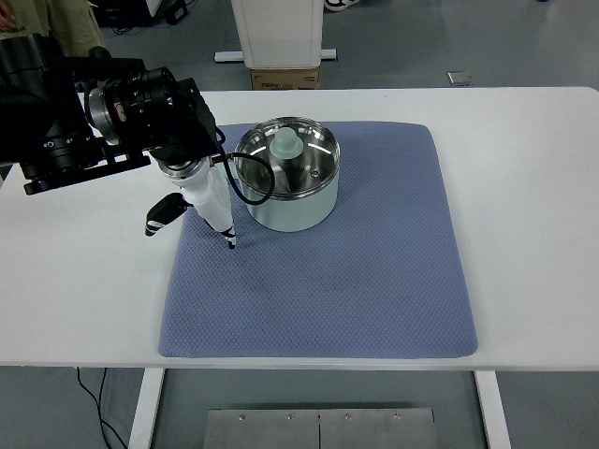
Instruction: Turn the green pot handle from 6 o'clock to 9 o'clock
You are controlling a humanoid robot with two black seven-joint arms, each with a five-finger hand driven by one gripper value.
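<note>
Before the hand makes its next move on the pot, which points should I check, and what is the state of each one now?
1. Pale green metal pot stands upright on blue textured mat: ok.
2. Glass lid sits on the pot: ok.
3. Pot handle visible: cannot tell, the arm hides the pot's left side.
4. Left hand is beside the pot: ok.
5. Left hand grips the handle: cannot tell.
6. Black cable lies clear of the pot: not ok.

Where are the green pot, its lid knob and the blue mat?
green pot (298, 213), top view, on its front outer wall.
lid knob (285, 144), top view, on the knob's top.
blue mat (374, 281), top view, on a bare part.
</note>
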